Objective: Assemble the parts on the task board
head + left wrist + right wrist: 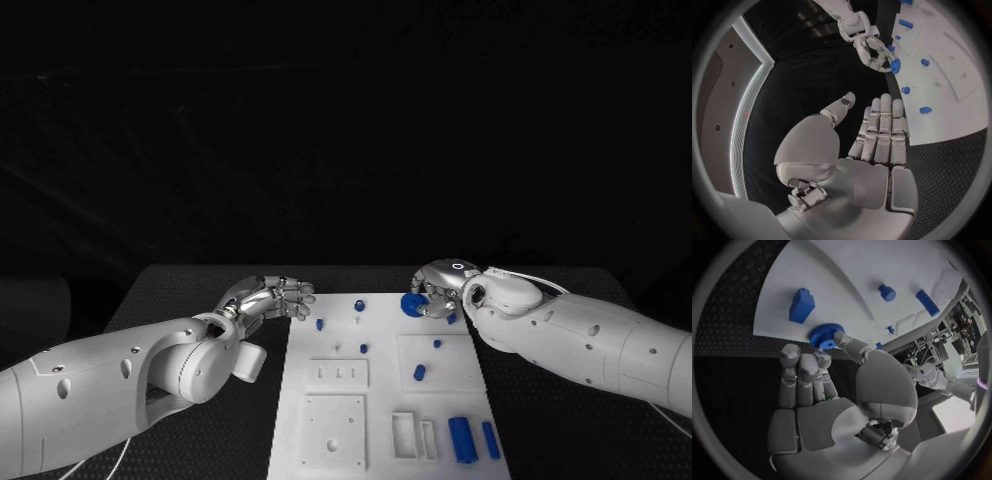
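A blue gear (826, 335) is shown pinched between the thumb and fingers of the right robot hand (443, 283) at the far edge of the white board (378, 440), which lies on the black surface (188, 290). The left robot hand (270, 297) is held partly open, fingers together, just beside the board's left edge with nothing grasped. A blue block (801, 305) and small pegs (420, 372) are seen on the board. For a clean seating, the gear should probably be kept level, centred over its post, and lowered without sideways force.
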